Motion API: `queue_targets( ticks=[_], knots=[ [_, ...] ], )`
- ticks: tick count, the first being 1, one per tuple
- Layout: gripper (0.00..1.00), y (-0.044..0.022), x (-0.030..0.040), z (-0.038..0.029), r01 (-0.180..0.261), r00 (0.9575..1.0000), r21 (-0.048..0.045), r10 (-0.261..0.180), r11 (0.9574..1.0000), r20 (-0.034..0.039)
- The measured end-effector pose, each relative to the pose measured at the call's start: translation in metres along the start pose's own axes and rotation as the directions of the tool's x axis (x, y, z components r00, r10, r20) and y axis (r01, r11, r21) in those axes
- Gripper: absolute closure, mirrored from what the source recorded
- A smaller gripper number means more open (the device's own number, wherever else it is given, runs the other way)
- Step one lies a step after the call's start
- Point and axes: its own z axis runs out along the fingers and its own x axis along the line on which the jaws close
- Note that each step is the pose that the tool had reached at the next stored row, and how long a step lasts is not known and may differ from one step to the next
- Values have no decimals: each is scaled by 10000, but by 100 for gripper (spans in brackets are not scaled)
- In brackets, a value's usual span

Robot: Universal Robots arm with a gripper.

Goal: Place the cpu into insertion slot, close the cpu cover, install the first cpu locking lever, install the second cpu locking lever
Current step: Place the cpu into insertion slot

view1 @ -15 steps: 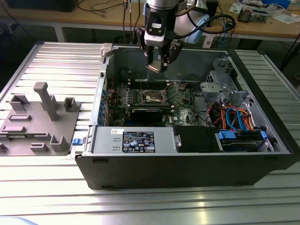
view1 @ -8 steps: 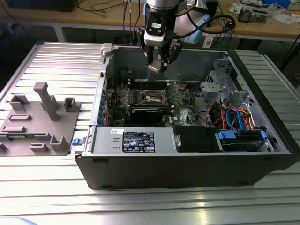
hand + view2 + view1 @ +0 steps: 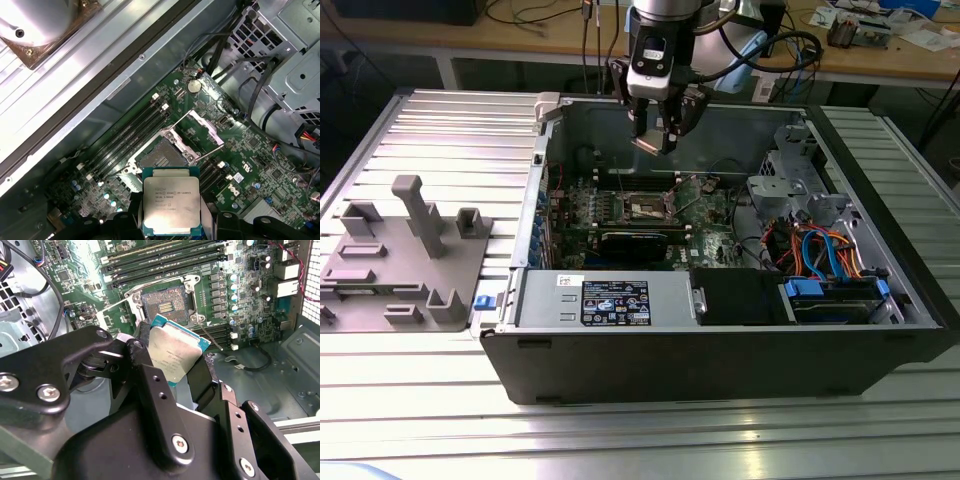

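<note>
My gripper point(image 3: 654, 138) hangs above the open computer case, shut on the cpu point(image 3: 651, 144). The cpu point(image 3: 171, 207) is a flat square chip with a silvery top, clamped by its edges between the black fingers point(image 3: 136, 351) in both wrist views. Below it, on the green board, lies the insertion slot point(image 3: 159, 159), open, with a dark centre and a metal rim. The cpu cover point(image 3: 198, 125) stands swung up beside the slot. A thin wire lever point(image 3: 211, 152) sticks out beside it. The chip point(image 3: 175, 352) floats well above the slot point(image 3: 164, 304), not touching it.
A grey power supply box point(image 3: 605, 298) fills the case's near side. A black card point(image 3: 635, 243) lies between it and the socket. Drive bays with blue and orange cables point(image 3: 820, 250) sit at the exterior view's right. A grey fixture point(image 3: 410, 250) rests on the table at the left.
</note>
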Motion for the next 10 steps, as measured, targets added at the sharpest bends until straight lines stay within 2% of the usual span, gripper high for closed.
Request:
queue_targets(
  ticks=[10],
  knots=[
    [46, 0, 0, 0, -82, 10000, 1, 82, 10000, 4]
  ],
)
